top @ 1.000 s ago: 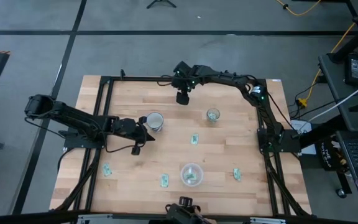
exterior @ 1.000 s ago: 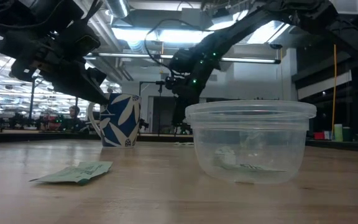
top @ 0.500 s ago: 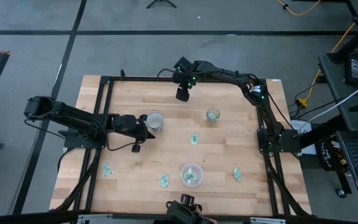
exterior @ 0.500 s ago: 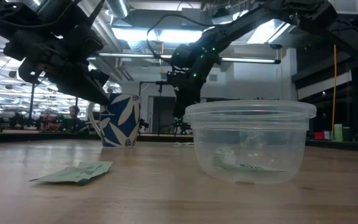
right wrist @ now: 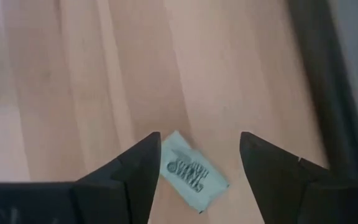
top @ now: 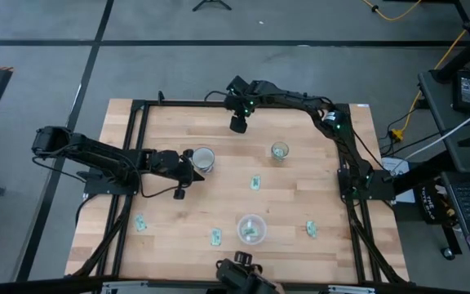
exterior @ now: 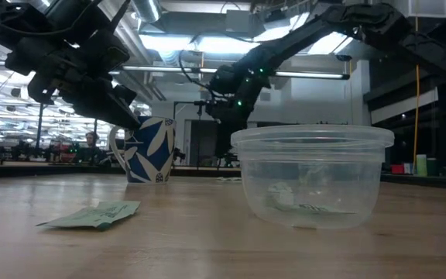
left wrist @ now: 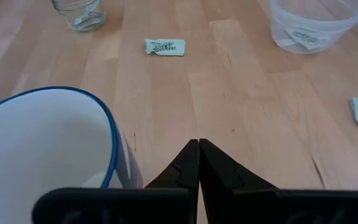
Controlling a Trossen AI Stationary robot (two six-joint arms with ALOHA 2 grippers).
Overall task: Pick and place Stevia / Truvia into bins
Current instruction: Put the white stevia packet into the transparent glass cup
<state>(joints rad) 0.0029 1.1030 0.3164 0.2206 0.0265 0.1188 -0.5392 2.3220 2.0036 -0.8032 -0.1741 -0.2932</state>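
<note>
Green-and-white sachets lie flat on the wooden table: one [top: 255, 182] near the middle, others at the near left [top: 140, 222], near middle [top: 215, 237] and near right [top: 310, 229]. One sachet [right wrist: 191, 171] lies under my right gripper [right wrist: 197, 149], which hovers open near the far edge [top: 237, 122], a finger on each side of the sachet without touching it. The round clear container [top: 251, 229] holds a sachet [left wrist: 303, 36]. The glass cup [top: 279, 151] stands right of centre. My left gripper [left wrist: 198, 144] is shut, beside a blue-rimmed mug [top: 203, 158].
The blue-and-white mug [exterior: 149, 149] stands just right of my left gripper. A black frame [top: 133, 147] borders the table on its left, far and right sides. A sachet lies between the mug, the glass cup and the clear container [exterior: 312, 178]. A sachet [exterior: 91, 215] lies close to the low camera.
My right gripper has shifted slightly toward the table's far edge and stays open. My left arm has hardly moved. No sachet has moved.
</note>
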